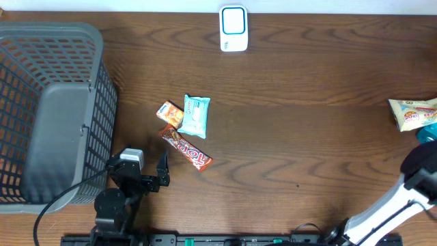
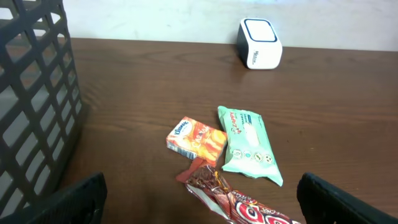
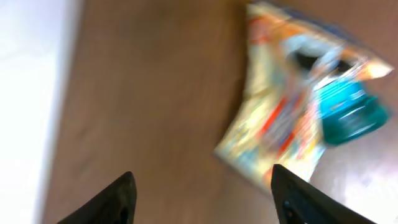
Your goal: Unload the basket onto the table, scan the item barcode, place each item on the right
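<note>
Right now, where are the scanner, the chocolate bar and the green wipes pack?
scanner (image 1: pixel 233 29), overhead view, middle of its blue-rimmed top.
chocolate bar (image 1: pixel 188 148), overhead view, middle of the red wrapper.
green wipes pack (image 2: pixel 249 145), left wrist view, centre of its face.

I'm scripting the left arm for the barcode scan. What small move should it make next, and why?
Probably ease the left gripper forward and down over the red chocolate bar. Its jaws stand wide open with nothing held, and that bar lies nearest, just ahead of them. The scanner stands at the far edge of the table, so an item has to be picked up first.
</note>
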`<action>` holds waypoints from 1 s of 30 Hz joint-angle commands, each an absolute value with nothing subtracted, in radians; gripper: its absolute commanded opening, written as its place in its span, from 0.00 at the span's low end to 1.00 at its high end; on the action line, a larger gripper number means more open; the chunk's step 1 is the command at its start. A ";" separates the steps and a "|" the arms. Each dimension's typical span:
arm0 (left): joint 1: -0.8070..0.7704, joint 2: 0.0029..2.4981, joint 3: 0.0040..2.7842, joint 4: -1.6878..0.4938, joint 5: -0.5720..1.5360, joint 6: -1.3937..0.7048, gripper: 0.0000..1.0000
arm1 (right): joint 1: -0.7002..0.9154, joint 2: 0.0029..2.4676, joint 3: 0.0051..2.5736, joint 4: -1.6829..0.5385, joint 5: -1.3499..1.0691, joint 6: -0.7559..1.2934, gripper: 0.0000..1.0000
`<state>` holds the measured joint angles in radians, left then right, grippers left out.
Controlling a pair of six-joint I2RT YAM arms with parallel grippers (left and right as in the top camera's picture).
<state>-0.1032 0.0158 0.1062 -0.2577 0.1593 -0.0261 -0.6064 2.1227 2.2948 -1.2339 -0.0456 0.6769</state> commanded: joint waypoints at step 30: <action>-0.108 0.010 0.084 -0.266 0.172 -0.028 0.98 | 0.701 2.461 2.307 -1.138 0.080 0.770 0.78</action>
